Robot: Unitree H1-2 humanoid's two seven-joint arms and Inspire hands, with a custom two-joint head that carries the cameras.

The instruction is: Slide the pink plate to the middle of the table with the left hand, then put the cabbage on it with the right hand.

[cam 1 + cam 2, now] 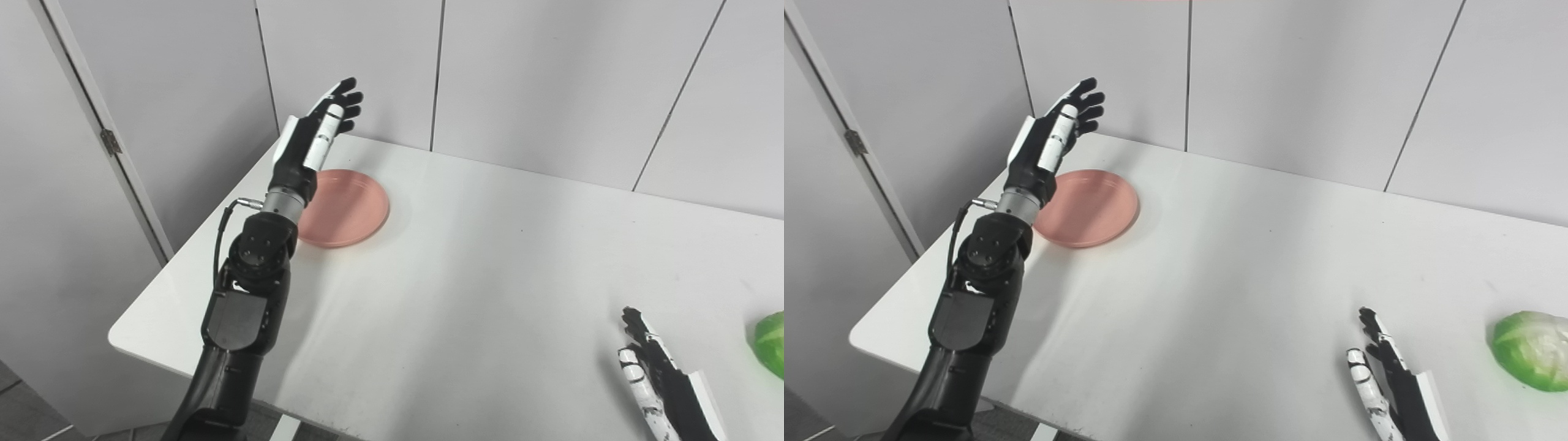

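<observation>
While the left hand [318,131] hangs raised above the table's [1213,275] far left corner, fingers spread and holding nothing, the pink plate [1090,208] lies flat just right of its wrist, near that corner. Over at the near right edge, the right hand [1387,380] rests empty with fingers extended, and the cabbage [1531,358] sits apart to its right.
</observation>
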